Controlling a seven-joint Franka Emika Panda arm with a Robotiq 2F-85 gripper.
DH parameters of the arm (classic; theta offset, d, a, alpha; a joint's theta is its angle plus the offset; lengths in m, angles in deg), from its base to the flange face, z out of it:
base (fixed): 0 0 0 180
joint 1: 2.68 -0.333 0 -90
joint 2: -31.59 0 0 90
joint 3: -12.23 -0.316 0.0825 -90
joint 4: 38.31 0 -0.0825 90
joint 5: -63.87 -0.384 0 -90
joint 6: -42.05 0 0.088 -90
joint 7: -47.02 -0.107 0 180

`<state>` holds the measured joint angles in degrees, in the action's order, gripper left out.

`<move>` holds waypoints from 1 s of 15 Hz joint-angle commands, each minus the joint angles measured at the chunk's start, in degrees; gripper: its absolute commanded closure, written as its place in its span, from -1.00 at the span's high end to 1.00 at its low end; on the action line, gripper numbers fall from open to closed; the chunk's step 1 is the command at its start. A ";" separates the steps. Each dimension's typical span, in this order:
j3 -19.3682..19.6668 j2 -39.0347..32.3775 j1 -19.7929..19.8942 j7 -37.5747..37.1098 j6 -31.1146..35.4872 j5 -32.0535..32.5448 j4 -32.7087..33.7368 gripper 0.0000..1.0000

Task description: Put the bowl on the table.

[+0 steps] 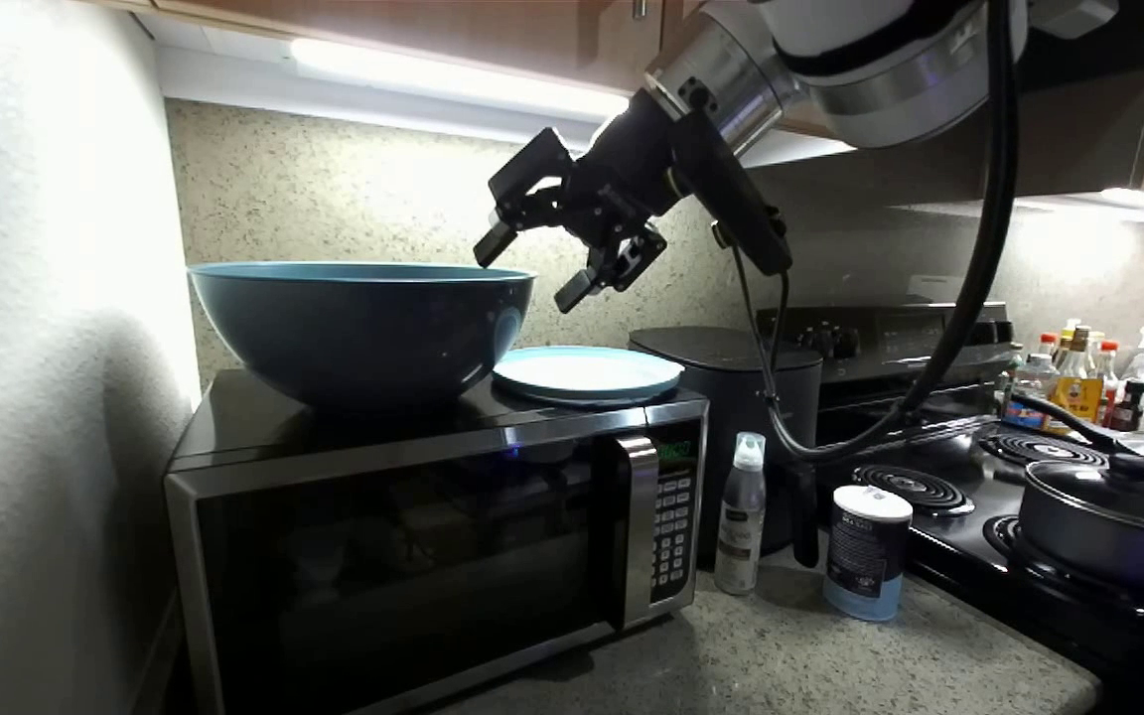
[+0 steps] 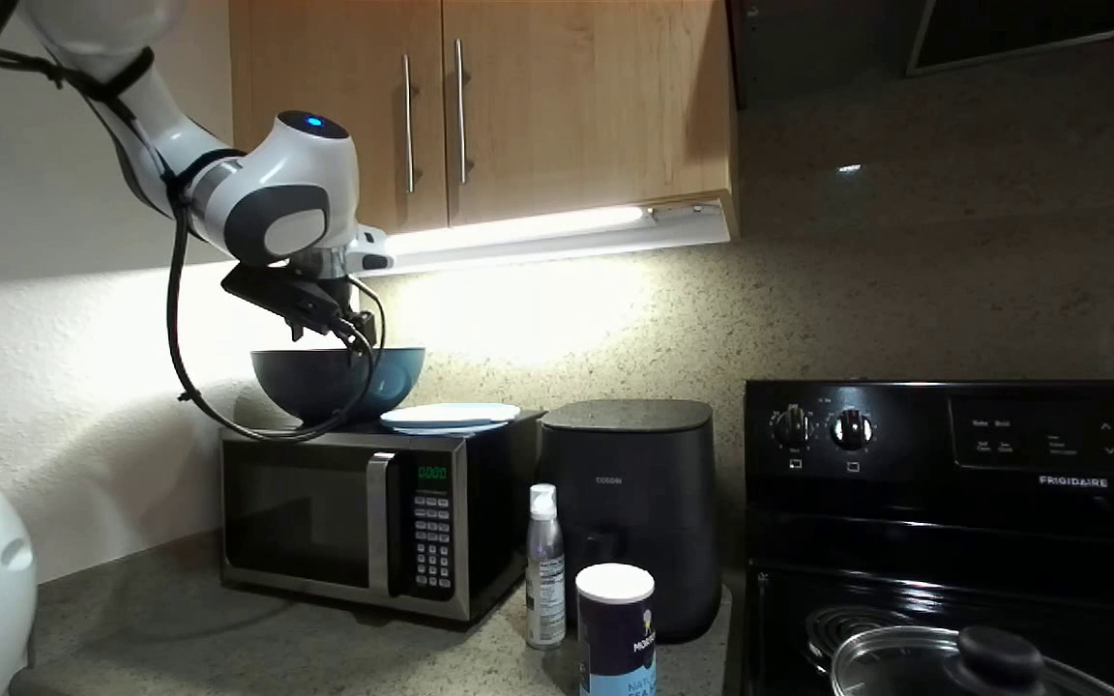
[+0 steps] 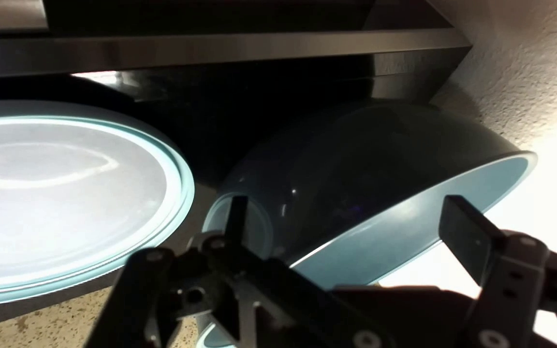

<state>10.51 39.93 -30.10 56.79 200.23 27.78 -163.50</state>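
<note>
The bowl [image 1: 363, 338] is large, deep and dark teal-blue with a paler rim. It sits upright on top of the microwave [image 1: 413, 556], at the end by the wall. It also shows in an exterior view [image 2: 306, 382] and in the wrist view [image 3: 336, 174]. My gripper [image 1: 535, 267] is open and empty, tilted down beside the bowl's right rim. One fingertip is level with the rim's edge, the other lies outside it. In the wrist view the gripper's fingers [image 3: 346, 215] stand either side of the near rim, with no contact visible. In an exterior view the fingers are partly hidden.
A pale blue-white plate [image 1: 587, 372] lies on the microwave beside the bowl. A black air fryer [image 2: 630, 512], a spray bottle [image 2: 545, 570] and a salt canister [image 2: 615, 628] stand on the speckled counter [image 1: 781, 655]. Cabinets [image 2: 576, 106] hang above. A stove [image 2: 905, 541] is further right.
</note>
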 commanded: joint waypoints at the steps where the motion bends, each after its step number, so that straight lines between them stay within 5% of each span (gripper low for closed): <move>1: 0.64 -3.98 -0.46 1.43 1.83 -3.95 2.91 1.00; 9: 0.83 -8.21 0.22 0.07 5.86 -6.21 5.57 1.00; 10: 0.86 -7.87 0.21 0.05 5.64 -6.33 5.33 0.50; 15: 0.85 -6.16 0.16 0.09 5.42 -5.65 3.96 -0.06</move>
<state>11.37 32.07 -29.93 56.75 206.09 22.57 -158.42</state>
